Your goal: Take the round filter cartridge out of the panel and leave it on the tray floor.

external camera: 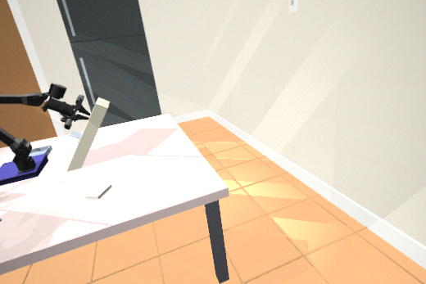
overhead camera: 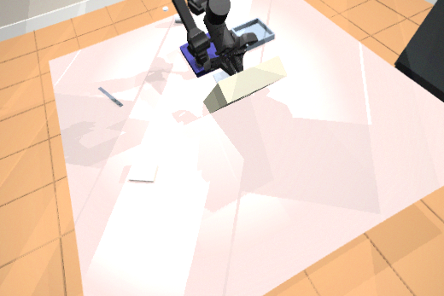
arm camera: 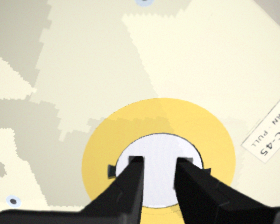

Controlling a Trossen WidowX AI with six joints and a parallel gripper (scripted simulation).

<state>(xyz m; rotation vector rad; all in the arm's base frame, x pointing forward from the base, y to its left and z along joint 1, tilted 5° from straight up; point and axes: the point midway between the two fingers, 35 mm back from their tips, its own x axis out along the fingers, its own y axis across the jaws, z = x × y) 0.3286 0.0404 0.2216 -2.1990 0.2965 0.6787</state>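
Observation:
The cream service panel (overhead camera: 256, 79) (external camera: 87, 142) (arm camera: 191, 60) stands tilted on the table. In the wrist view the round white cartridge (arm camera: 160, 185) sits inside a yellow ring (arm camera: 98, 145), with a dark notch at its left and right edges. My gripper (overhead camera: 237, 70) (external camera: 88, 116) (arm camera: 157, 163) is at the panel face, its two fingertips on the cartridge face and standing apart. The fingertips cover the slots. How far the cartridge stands out of the panel cannot be told. The blue-grey tray (overhead camera: 262, 42) (external camera: 48, 151) lies beside the arm's base.
The dark blue base plate (overhead camera: 188, 54) (external camera: 16, 175) lies under the arm. A small pale flat block (overhead camera: 143, 174) (external camera: 98, 191) and a thin grey bar (overhead camera: 110, 96) lie on the table. A pale bluish piece (overhead camera: 220, 77) (external camera: 75, 134) shows near the panel. A printed label (arm camera: 271, 130) is on the panel face.

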